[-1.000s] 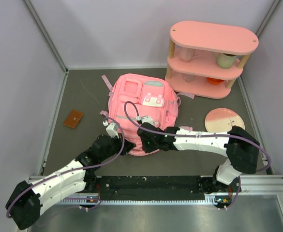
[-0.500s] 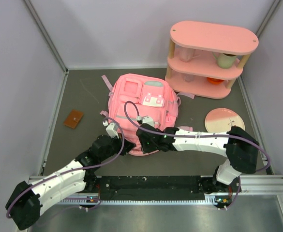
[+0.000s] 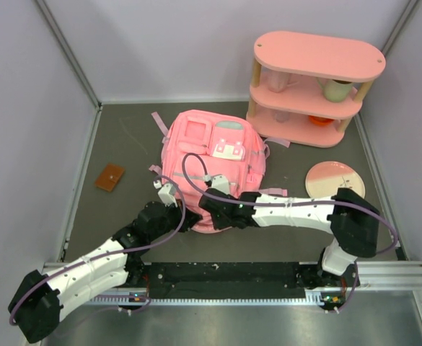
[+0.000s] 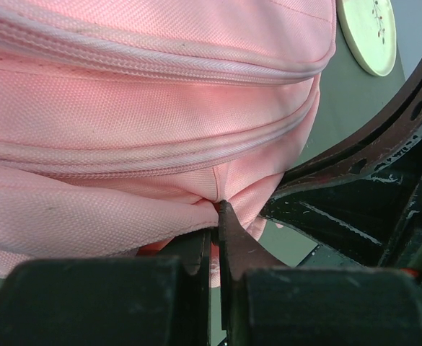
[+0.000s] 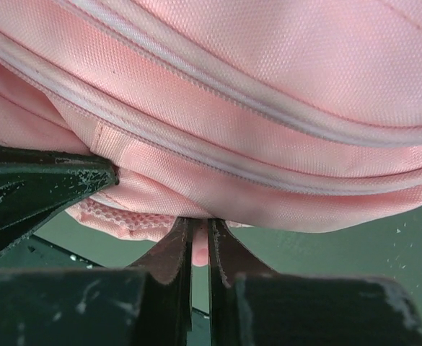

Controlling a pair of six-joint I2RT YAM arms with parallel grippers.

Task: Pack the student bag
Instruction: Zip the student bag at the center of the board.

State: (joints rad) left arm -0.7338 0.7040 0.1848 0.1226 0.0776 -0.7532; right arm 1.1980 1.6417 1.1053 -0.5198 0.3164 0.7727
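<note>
Pink fabric fills both wrist views: the student bag (image 3: pixel 214 155) lies flat on the dark desk (image 3: pixel 124 144), front pockets up, straps trailing from its far end. Both arms meet at its near edge. The left tool (image 4: pixel 216 220) is clenched on a fold of the bag's lowest seam, the cloth gathering into a pucker where its fingers (image 4: pixel 229 231) come together. Just to the right along that same edge, the right tool (image 5: pixel 200 234) is pinched nearly shut on a narrow pink sliver hanging under the bag's zip lines; whether that is a zip pull or a tab I cannot tell. Beyond the bag's far right corner stands a pink shelf unit (image 3: pixel 315 86). A round pink plate (image 3: pixel 335 179) lies to the bag's right, well apart from it. A small brown tile (image 3: pixel 110 176) lies to the bag's left.
</note>
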